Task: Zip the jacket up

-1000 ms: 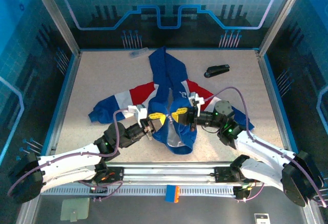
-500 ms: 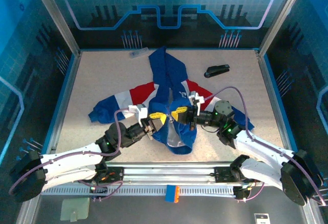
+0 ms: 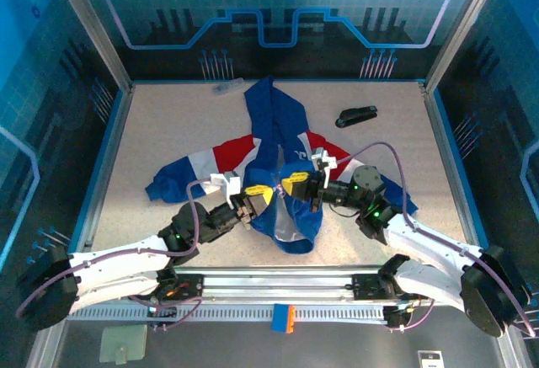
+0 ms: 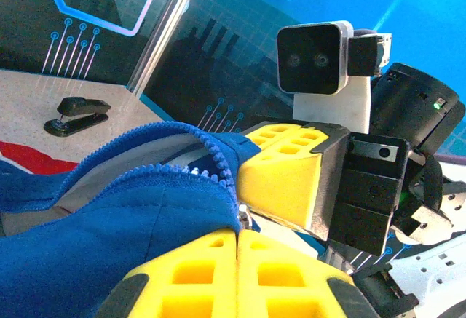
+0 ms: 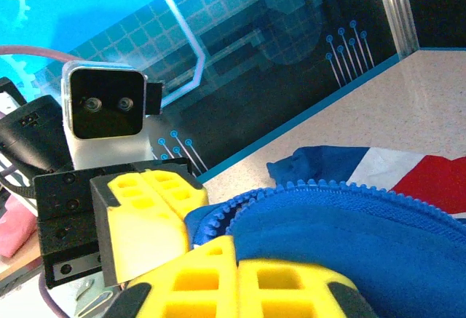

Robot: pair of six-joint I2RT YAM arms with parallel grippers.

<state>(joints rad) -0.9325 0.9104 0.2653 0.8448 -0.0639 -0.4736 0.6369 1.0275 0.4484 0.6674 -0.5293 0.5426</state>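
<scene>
On the middle of the surface point(image 3: 168, 132), found the jacket point(image 3: 269, 124) spread out, hood toward the far wall. Near its hem, saw 2 grips on the open zipper edges: left end effector point(image 3: 259, 192) fully clamped on blue fabric, right end effector point(image 3: 292, 185) likewise, close together.
</scene>
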